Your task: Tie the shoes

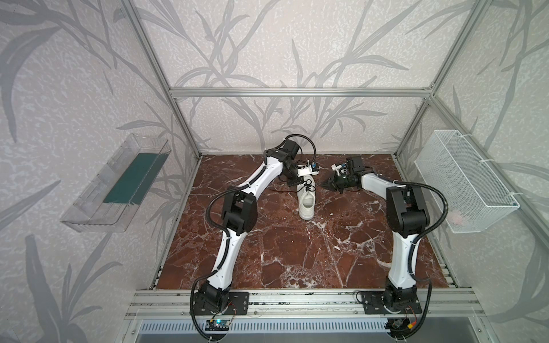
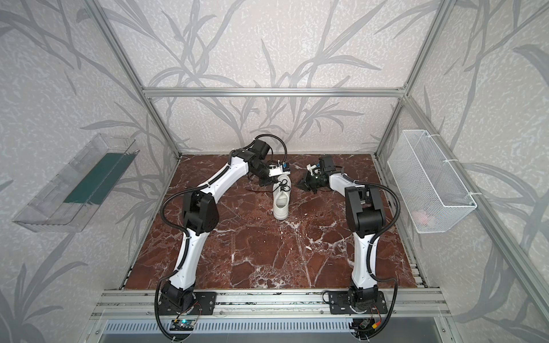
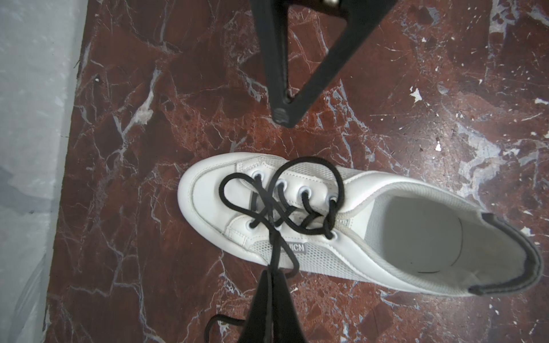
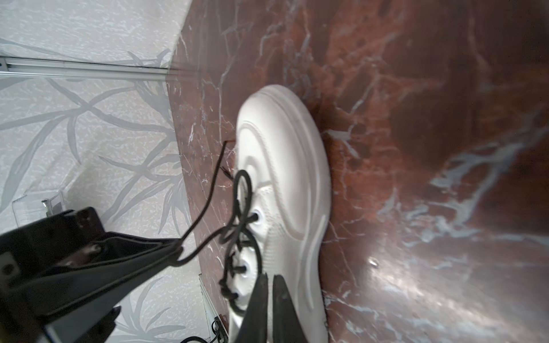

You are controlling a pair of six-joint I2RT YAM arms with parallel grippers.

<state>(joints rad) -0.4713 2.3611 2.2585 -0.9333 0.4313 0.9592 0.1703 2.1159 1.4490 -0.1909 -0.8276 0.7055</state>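
Shoe: you have the white sneaker standing upright on the desk, toward the far edge and about midway between the side edges, toe to the far edge and heel toward you.
Laces: the black laces are crossed over the eyelets with two loose loops lying on the tongue; no tightened bow shows.
Left tool: your left tool is clamped together on a lace strand just beside the shoe, and the strand runs taut from the crossing to its tip.
Right tool: your right tool has its jaws together and holds nothing, just off the other side of the shoe.
Done: laces threaded and crossed, loops begun, as far as you can see.
Left: I judge the knot still needs forming and pulling snug.
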